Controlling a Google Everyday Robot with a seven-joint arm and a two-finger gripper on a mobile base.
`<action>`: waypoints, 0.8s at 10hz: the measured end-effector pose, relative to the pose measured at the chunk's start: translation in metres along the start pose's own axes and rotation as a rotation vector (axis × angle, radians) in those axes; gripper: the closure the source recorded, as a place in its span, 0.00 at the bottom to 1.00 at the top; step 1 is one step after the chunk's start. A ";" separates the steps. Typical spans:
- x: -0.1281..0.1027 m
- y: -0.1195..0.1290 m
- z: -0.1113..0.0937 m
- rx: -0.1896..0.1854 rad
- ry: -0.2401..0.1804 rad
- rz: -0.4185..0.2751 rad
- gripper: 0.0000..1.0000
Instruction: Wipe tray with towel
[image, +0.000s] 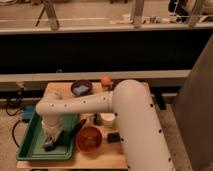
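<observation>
A green tray (30, 145) lies on the front left of the wooden table (59, 90). My white arm (80, 104) reaches from the right across the table and bends down into the tray. My gripper (50, 142) is low inside the tray, against its floor. A small grey-blue patch (48, 147) shows right under the gripper; it may be the towel, mostly hidden by the wrist. A dark object (71, 131) lies at the tray's right edge.
A dark bowl holding something blue (81, 88) and an orange fruit (105, 80) stand at the table's back. An orange bowl (90, 138), a white cup (107, 119) and a small black object (114, 137) sit right of the tray. A dark counter wall (100, 50) runs behind.
</observation>
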 end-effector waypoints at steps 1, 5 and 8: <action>0.000 0.014 -0.006 -0.003 0.001 0.019 1.00; 0.021 0.036 -0.009 -0.011 0.019 0.083 1.00; 0.058 0.025 -0.008 -0.008 0.047 0.094 1.00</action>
